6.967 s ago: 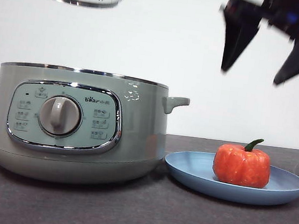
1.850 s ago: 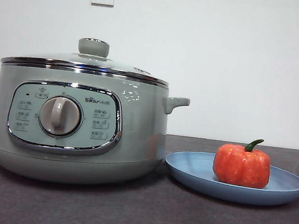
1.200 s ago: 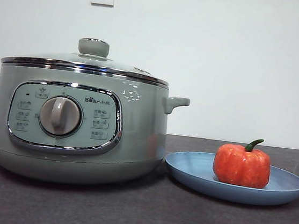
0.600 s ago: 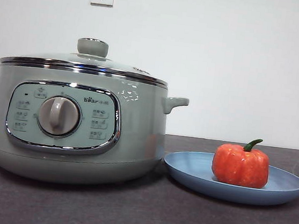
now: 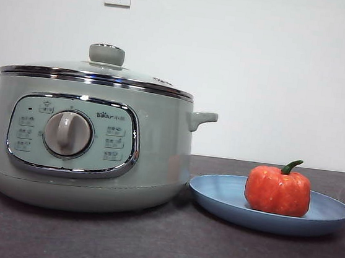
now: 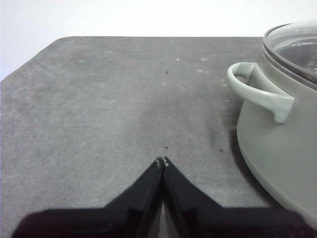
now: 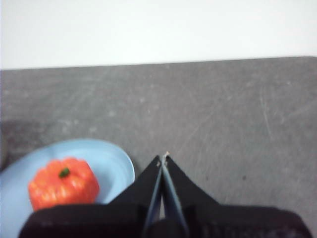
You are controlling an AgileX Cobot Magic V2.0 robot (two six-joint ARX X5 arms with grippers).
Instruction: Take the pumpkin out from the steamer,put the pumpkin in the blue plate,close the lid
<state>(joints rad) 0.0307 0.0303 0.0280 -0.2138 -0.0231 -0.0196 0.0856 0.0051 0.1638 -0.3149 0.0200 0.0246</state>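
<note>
Fingers of both grippers are pressed together and empty — the left gripper (image 6: pixel 162 161) hangs over bare tabletop (image 6: pixel 109 109) just beside the steamer (image 5: pixel 89 144), the right gripper (image 7: pixel 164 157) near the blue plate (image 7: pixel 116 161). No grasp seems left to make: the pumpkin (image 5: pixel 277 189), ribbed and glossy orange-red with a curved green stem, sits upright in the matte plate, while the glass lid (image 5: pixel 98 74) with its squat knob rests flat on the chrome rim. Judging by this, the task looks complete.
</note>
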